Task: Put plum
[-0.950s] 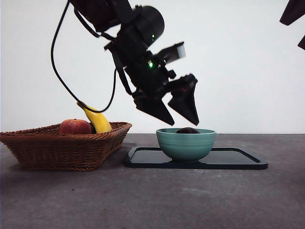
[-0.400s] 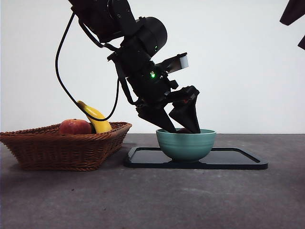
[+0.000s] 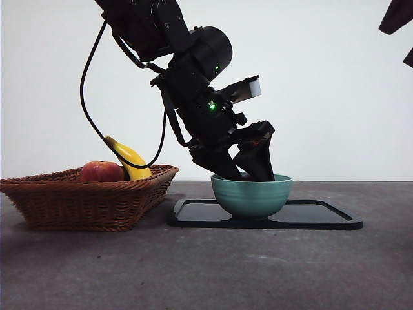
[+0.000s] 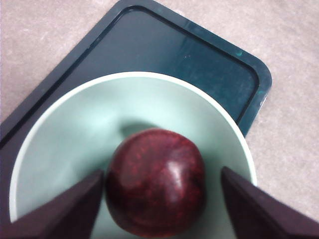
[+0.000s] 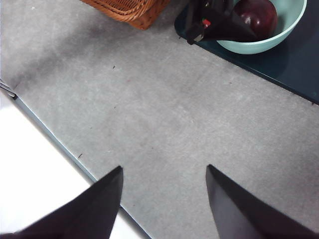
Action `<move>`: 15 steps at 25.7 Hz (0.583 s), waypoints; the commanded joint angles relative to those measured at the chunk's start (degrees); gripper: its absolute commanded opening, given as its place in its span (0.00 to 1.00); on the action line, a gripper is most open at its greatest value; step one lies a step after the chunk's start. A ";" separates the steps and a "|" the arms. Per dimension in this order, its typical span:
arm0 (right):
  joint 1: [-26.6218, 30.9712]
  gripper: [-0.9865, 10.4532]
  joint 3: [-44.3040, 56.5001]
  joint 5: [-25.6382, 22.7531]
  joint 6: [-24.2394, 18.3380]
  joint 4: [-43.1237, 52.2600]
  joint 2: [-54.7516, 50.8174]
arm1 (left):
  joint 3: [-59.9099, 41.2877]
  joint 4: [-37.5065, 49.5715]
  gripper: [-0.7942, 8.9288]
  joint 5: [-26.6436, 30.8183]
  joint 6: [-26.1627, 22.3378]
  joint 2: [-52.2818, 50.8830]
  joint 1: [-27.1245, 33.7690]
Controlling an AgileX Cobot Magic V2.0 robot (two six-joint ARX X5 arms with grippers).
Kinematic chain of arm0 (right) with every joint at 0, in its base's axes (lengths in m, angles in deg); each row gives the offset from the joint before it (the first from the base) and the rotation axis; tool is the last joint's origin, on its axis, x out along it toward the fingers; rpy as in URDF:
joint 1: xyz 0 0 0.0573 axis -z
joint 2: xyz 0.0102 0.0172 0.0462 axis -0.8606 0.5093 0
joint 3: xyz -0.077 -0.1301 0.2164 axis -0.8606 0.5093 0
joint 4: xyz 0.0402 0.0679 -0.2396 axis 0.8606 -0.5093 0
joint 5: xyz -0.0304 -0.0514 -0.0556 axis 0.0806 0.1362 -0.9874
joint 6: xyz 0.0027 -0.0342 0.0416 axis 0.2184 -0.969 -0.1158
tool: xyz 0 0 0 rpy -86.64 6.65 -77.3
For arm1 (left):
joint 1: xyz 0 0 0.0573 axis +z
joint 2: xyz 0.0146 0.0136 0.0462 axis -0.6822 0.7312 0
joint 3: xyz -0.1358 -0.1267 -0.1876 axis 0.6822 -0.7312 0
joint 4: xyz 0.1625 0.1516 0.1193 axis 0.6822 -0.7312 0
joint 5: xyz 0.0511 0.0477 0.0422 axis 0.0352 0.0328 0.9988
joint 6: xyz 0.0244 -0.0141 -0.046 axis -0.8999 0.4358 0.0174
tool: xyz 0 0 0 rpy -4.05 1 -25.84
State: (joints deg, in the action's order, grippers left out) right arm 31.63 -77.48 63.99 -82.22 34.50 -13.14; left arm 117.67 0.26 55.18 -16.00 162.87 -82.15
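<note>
The plum point(image 4: 155, 186), dark maroon and glossy, lies in the pale green bowl point(image 4: 65, 129), which stands on the dark tray point(image 4: 149, 45). My left gripper point(image 4: 162, 199) is open, with its jaws down inside the bowl on either side of the plum. In the front view the left gripper point(image 3: 248, 171) dips below the rim of the bowl point(image 3: 251, 197) and the plum is hidden. The right wrist view shows the plum point(image 5: 256, 15) in the bowl. My right gripper point(image 5: 164, 166) is open and empty above the bare table.
A wicker basket point(image 3: 84, 200) at the left holds a red-orange fruit point(image 3: 101, 172) and a banana point(image 3: 131, 161). The tray point(image 3: 322, 216) reaches to the right of the bowl. The waiting arm shows as a black tip point(image 3: 397, 19) at the top right.
My left gripper has come down from above the bowl into it, and its open jaws now straddle the plum. The bowl, tray and basket have not moved.
</note>
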 commanded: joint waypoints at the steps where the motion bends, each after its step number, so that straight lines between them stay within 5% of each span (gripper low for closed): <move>1: -0.31 0.32 -0.33 0.13 -0.44 0.20 0.28 | 1.40 0.24 0.37 -0.09 -0.92 1.60 -0.63; 4: -0.31 0.32 -0.33 0.11 -0.44 0.20 0.28 | 1.40 0.26 0.30 -0.09 -0.92 1.60 -0.63; 15: -0.31 0.32 -0.33 -0.04 -0.46 0.28 0.28 | 1.77 0.52 0.30 -0.09 0.70 -1.79 0.22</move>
State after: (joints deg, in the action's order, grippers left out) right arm 31.63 -77.48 63.93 -82.22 34.50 -13.14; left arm 117.75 0.07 55.18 -15.67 162.17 -81.91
